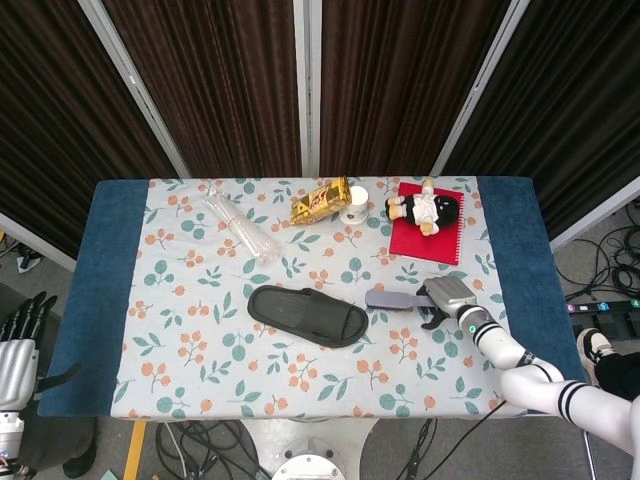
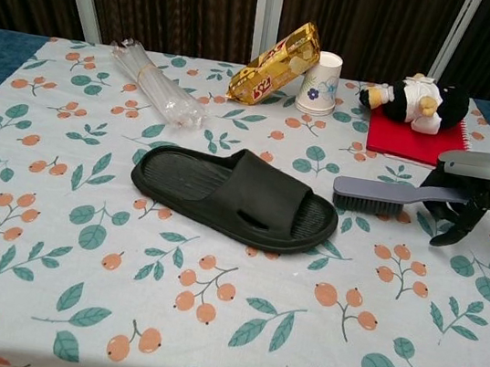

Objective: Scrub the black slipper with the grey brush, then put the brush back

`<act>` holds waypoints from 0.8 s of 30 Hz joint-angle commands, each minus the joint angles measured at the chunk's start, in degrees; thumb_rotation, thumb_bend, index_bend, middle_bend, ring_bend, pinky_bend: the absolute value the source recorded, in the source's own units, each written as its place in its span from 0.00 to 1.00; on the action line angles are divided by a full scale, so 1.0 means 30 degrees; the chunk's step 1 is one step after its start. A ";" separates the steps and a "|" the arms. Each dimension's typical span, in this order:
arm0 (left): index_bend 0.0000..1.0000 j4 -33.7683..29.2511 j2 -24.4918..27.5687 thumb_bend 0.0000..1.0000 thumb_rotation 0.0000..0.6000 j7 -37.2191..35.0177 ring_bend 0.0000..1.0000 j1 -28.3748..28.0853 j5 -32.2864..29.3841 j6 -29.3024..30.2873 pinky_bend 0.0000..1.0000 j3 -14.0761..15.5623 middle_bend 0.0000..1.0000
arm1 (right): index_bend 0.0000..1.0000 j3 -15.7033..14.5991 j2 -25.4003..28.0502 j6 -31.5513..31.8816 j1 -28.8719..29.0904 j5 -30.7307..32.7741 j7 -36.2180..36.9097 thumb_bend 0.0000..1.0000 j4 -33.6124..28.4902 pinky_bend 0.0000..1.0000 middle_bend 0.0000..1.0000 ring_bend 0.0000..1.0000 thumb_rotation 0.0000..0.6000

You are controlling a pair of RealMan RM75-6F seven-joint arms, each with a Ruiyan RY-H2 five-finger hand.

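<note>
The black slipper (image 1: 308, 315) (image 2: 234, 196) lies flat in the middle of the floral tablecloth, toe end to the right. Just right of it is the grey brush (image 1: 393, 298) (image 2: 377, 195), bristles down and head toward the slipper. My right hand (image 1: 448, 298) (image 2: 471, 185) grips the brush's handle end, fingers curled under it. In the chest view the brush head rests on the cloth. My left hand (image 1: 18, 350) hangs off the table's left edge, fingers apart and holding nothing.
Along the back stand a clear plastic bundle (image 1: 240, 228), a yellow snack pack (image 1: 320, 201), a paper cup (image 1: 353, 211) and a plush toy (image 1: 425, 208) on a red notebook (image 1: 425, 240). Blue cloth (image 1: 100, 290) borders both table ends.
</note>
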 commanded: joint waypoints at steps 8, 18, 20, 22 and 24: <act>0.10 0.0583 -0.0285 0.14 1.00 -0.0498 0.02 0.0147 0.0000 0.0082 0.12 -0.0012 0.14 | 1.00 -0.0311 -0.0418 0.0186 0.0441 0.0677 -0.0891 0.54 0.0122 1.00 0.91 0.94 1.00; 0.10 0.0520 -0.0103 0.15 1.00 -0.0805 0.02 -0.0597 0.0855 -0.0082 0.12 -0.0414 0.14 | 1.00 -0.0046 -0.0019 0.2542 -0.0420 -0.1625 0.0878 0.62 -0.0530 1.00 1.00 1.00 1.00; 0.10 0.0420 0.0008 0.16 1.00 -0.1200 0.02 -0.1088 0.1426 -0.0273 0.12 -0.0552 0.14 | 1.00 -0.0087 0.0144 0.3891 -0.0888 -0.3196 0.2148 0.62 -0.0560 1.00 1.00 1.00 1.00; 0.10 0.0248 0.0179 0.16 1.00 -0.1719 0.02 -0.1705 0.1987 -0.0602 0.12 -0.0736 0.14 | 1.00 -0.0232 0.0538 0.4976 -0.1211 -0.4547 0.3448 0.62 -0.0615 1.00 1.00 1.00 1.00; 0.10 0.0107 0.0304 0.16 1.00 -0.2142 0.02 -0.2328 0.2432 -0.0996 0.12 -0.0925 0.14 | 1.00 -0.0319 0.1122 0.5649 -0.1364 -0.5366 0.4309 0.62 -0.0863 1.00 1.00 1.00 1.00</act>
